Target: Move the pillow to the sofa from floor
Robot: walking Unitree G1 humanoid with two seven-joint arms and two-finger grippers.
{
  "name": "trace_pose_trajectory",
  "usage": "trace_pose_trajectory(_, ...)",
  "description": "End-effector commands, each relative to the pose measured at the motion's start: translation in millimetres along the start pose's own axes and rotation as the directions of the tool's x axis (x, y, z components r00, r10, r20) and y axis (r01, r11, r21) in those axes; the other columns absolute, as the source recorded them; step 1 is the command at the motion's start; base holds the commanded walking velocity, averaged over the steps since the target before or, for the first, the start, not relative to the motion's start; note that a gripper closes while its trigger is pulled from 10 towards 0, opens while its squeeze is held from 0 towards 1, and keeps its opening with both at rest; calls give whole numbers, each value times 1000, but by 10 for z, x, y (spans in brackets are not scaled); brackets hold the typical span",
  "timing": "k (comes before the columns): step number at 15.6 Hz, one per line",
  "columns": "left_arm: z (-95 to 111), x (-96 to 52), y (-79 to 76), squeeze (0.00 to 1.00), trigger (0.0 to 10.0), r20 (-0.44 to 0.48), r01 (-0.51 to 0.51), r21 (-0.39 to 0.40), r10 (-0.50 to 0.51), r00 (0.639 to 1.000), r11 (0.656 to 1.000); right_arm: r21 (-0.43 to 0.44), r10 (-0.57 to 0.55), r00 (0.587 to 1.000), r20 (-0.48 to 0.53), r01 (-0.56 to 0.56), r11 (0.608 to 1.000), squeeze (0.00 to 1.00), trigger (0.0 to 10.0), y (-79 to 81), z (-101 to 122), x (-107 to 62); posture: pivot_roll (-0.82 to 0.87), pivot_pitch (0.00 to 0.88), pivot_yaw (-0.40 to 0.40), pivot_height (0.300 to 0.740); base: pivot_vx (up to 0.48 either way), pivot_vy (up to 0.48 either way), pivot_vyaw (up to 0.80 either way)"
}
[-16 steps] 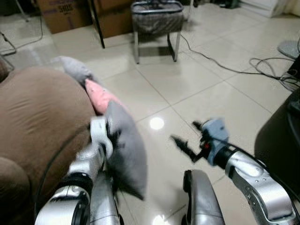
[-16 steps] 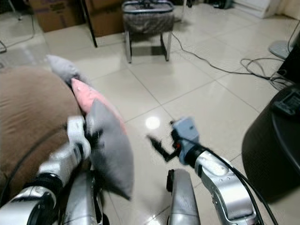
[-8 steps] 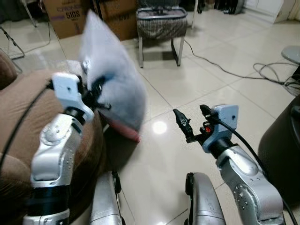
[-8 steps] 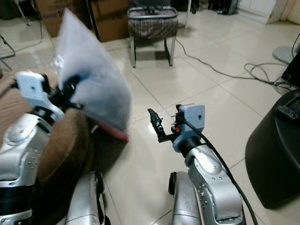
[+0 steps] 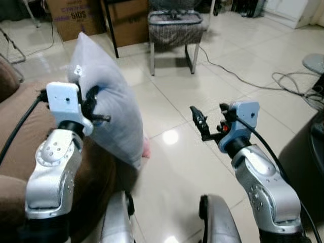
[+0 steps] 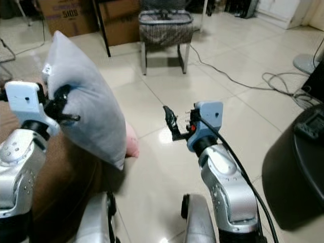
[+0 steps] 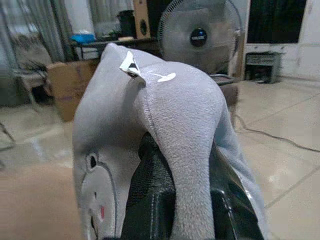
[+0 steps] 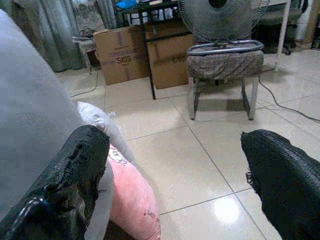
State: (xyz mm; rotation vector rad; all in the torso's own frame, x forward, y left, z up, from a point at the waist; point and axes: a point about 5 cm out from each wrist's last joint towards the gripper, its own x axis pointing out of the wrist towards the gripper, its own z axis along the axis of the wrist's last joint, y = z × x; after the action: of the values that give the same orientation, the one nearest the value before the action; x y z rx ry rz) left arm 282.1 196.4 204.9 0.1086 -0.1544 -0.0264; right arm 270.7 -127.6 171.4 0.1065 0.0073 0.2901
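A grey pillow (image 5: pixel 109 106) hangs upright in the air beside the brown sofa (image 5: pixel 17 134), with my left gripper (image 5: pixel 96 109) shut on its edge. In the left wrist view the grey fabric (image 7: pixel 170 130) is pinched between the black fingers (image 7: pixel 152 200). A pink pillow (image 6: pixel 130 142) lies on the floor against the sofa, partly hidden by the grey one. My right gripper (image 5: pixel 198 120) is held open to the right of the pillow, over the tiles, with nothing between its fingers (image 8: pixel 75 170).
A stool with a checked seat (image 5: pixel 174 25) and cardboard boxes (image 5: pixel 76 17) stand at the back. Cables (image 5: pixel 283 81) trail across the tiled floor at the right. A dark round object (image 6: pixel 298 167) stands at the right edge.
The left arm has risen with the grey pillow, which now hangs steady and sharp beside the sofa. The right gripper has risen slightly.
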Motion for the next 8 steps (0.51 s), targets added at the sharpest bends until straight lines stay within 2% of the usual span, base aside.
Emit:
trace_pose_trajectory(1,143,-18,0,0,10000,82,-19,67,13,997,998,-12,-9,1000,-4,9,1000,0,10000,-1,1,22,-54,0,19,627,0,0,0)
trace_pose_trajectory(2,208,-11,-24,0,10000,134,-24,74,14,991,997,-26,0,1000,2,0,1000,0,10000,18,18,31,-54,0,18,642,0,0,0)
trace_pose_trajectory(3,208,-11,-24,0,10000,134,-24,74,14,991,997,-26,0,1000,2,0,1000,0,10000,18,18,31,-54,0,18,642,0,0,0)
trace_pose_trajectory(6,415,8,-112,0,10000,222,-11,-4,12,975,1000,-45,-11,999,50,13,999,0,10000,-26,163,69,-52,0,17,667,0,0,0)
trace_pose_trajectory(8,455,16,-48,0,10000,237,-56,5,53,970,998,-52,-13,998,65,16,999,0,10000,-44,209,80,-52,0,20,677,0,0,0)
